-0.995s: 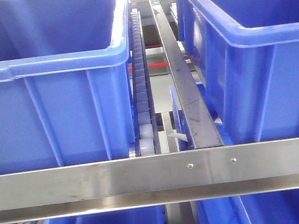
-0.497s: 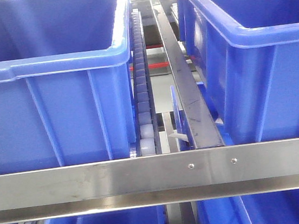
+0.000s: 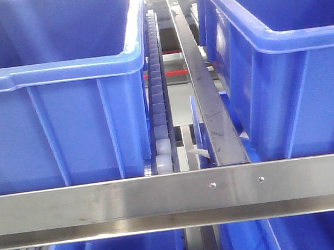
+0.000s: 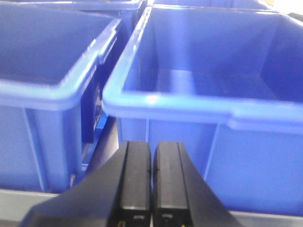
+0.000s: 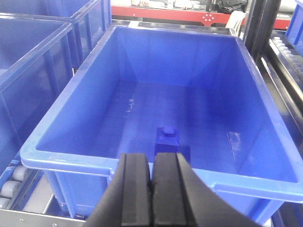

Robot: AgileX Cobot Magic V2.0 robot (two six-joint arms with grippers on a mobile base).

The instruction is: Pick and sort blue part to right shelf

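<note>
Pre-grasp step: right end effector [image 5: 152, 189] pressed together, empty, above bin [image 5: 66, 118] holding blue part [image 5: 167, 138]. Left end effector [image 4: 151, 182] likewise pressed together, moving. Next: spread jaws, descend onto part.

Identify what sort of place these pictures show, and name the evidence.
Probably a warehouse or factory parts-storage rack: large blue plastic bins sit on a stainless-steel shelf with a roller track, and one bin holds a small blue part.
</note>
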